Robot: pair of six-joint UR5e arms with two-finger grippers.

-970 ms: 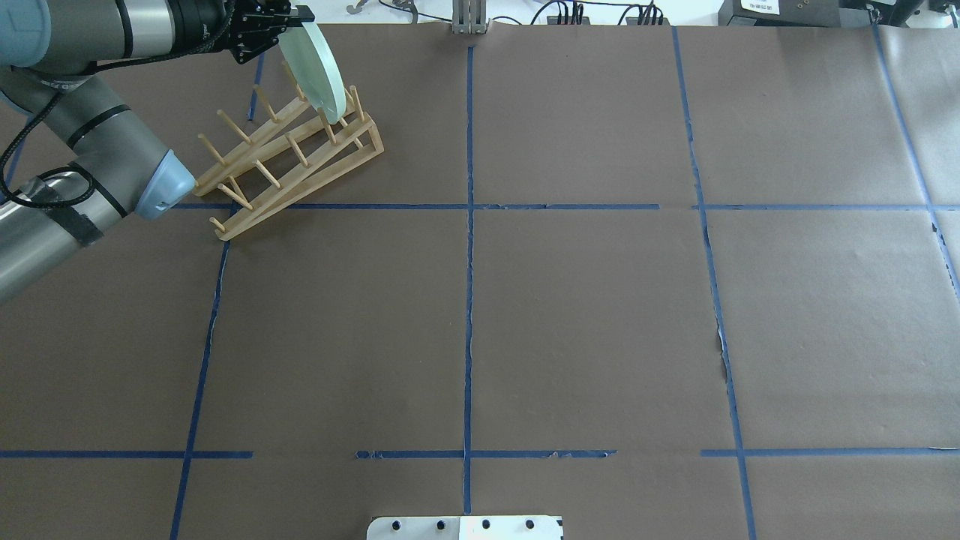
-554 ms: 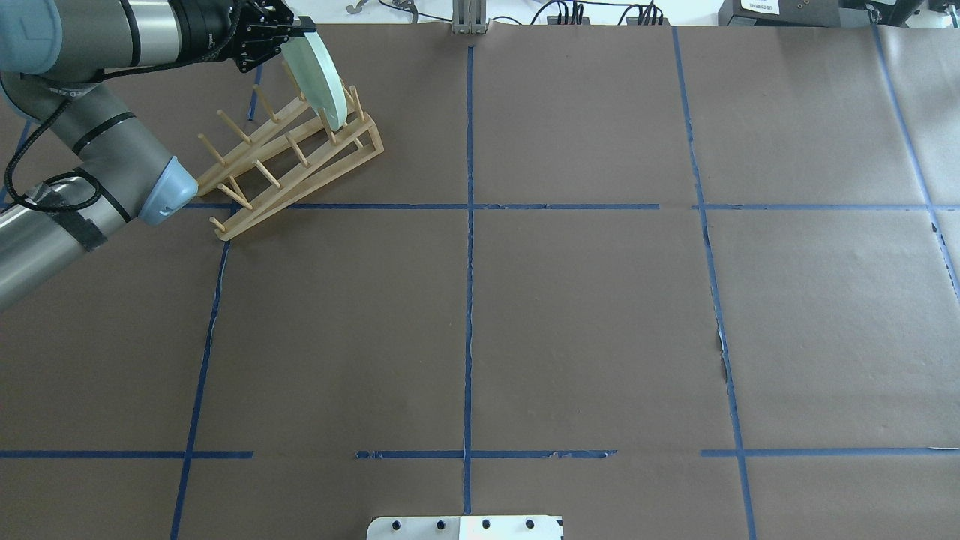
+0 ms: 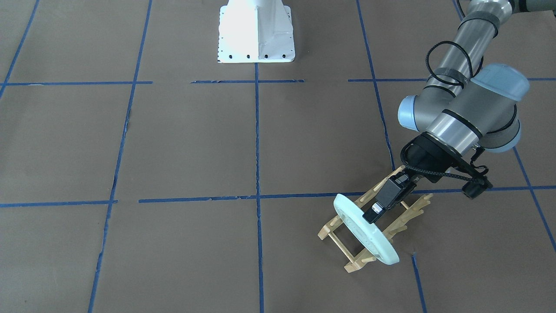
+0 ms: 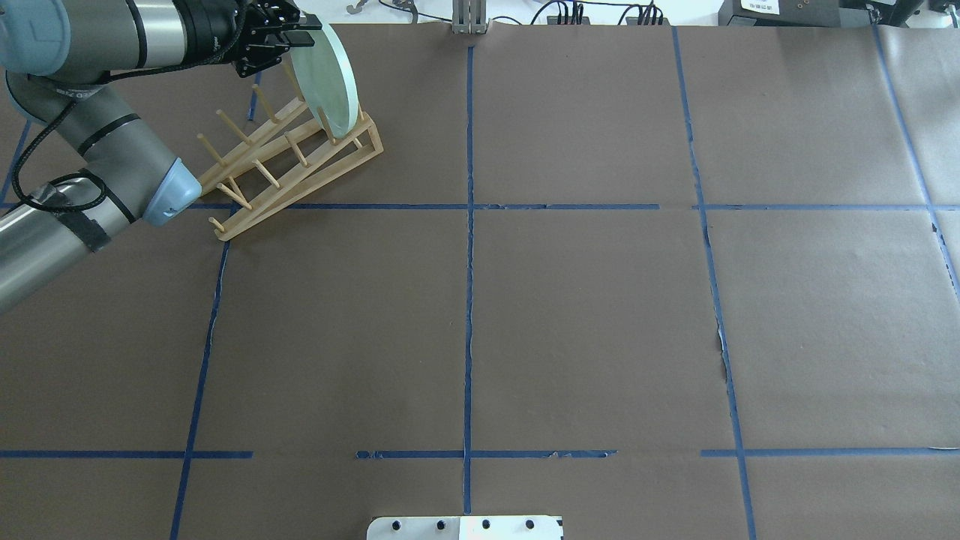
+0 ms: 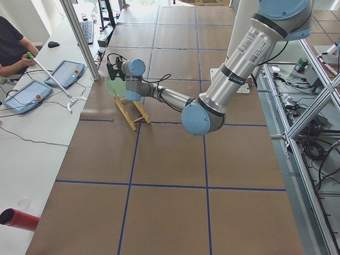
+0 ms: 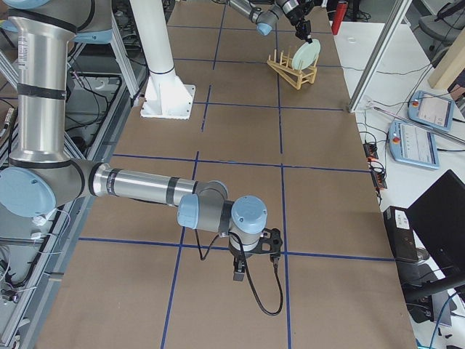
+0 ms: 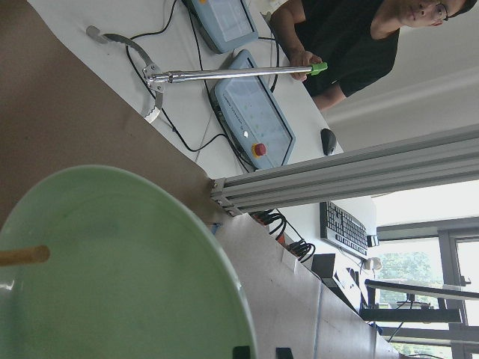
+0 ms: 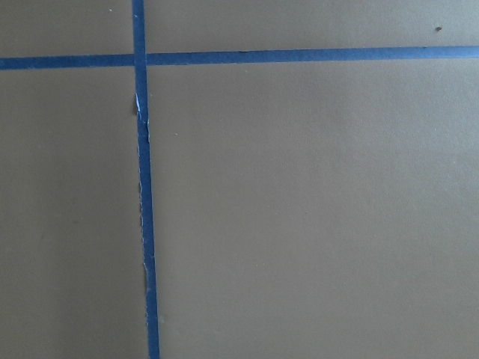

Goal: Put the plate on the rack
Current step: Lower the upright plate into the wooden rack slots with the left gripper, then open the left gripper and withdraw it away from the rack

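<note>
Mint-green plate [image 4: 324, 79] sat in the rack, your left gripper opening to let go of its top rim; below the jaws, it was seated between rack [image 4: 259, 208] pegs.

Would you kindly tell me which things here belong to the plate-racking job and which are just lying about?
Job: mint-green plate, wooden dish rack, left claw.
Lying about: red tube, two teach pendants, keyboard, computer mouse.
</note>
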